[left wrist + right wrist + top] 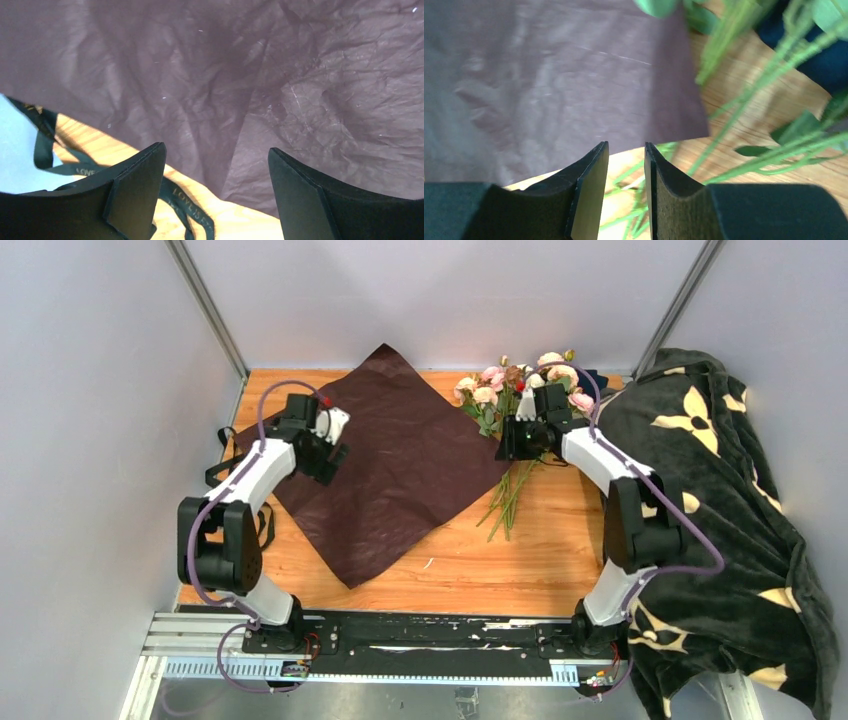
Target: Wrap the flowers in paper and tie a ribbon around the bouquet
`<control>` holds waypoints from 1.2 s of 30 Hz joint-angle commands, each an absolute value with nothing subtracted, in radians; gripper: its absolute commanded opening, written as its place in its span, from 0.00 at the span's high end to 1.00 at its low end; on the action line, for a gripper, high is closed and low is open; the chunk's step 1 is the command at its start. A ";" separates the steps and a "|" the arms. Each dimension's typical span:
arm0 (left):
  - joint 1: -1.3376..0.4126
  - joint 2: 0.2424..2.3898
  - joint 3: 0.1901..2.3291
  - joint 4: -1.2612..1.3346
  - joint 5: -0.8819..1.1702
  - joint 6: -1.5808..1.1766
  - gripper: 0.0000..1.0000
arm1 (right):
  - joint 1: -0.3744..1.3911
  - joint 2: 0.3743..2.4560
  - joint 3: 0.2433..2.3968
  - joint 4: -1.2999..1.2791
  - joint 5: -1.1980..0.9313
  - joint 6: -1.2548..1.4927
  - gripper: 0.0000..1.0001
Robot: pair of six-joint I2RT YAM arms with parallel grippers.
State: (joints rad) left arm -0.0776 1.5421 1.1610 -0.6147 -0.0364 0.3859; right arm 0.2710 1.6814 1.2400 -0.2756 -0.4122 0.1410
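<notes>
Paper (390, 460) flat under left fingers (135, 192), wide apart; flowers (487, 392) with stems just beyond right fingers (591, 200), narrowly apart

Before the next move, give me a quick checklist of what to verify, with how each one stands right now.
1. Paper spread flat: ok.
2. Flowers on the paper: not ok; they lie beside its right corner, stems mostly on the table.
3. Left jaws open, empty: ok.
4. Right jaws empty: ok, narrowly apart above the stems.
5. Ribbon clear of the paper: cannot tell; it lies at the paper's left edge.
</notes>
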 commanded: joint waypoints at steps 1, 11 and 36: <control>-0.124 1.603 1.095 -0.519 -0.134 0.451 0.18 | 0.196 1.794 1.316 -0.383 -0.358 0.133 0.62; -0.130 1.676 0.983 -0.448 -0.223 0.480 0.18 | 0.152 1.996 1.515 -0.486 -0.312 0.046 0.55; -0.130 1.653 0.952 -0.436 -0.198 0.474 0.17 | 0.132 2.030 1.584 -0.597 -0.406 0.036 0.82</control>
State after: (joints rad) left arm -0.1268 1.6684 0.9737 -0.4438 -0.2031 0.4690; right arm 0.1646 2.0544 1.6093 -0.5510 -0.3649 0.0093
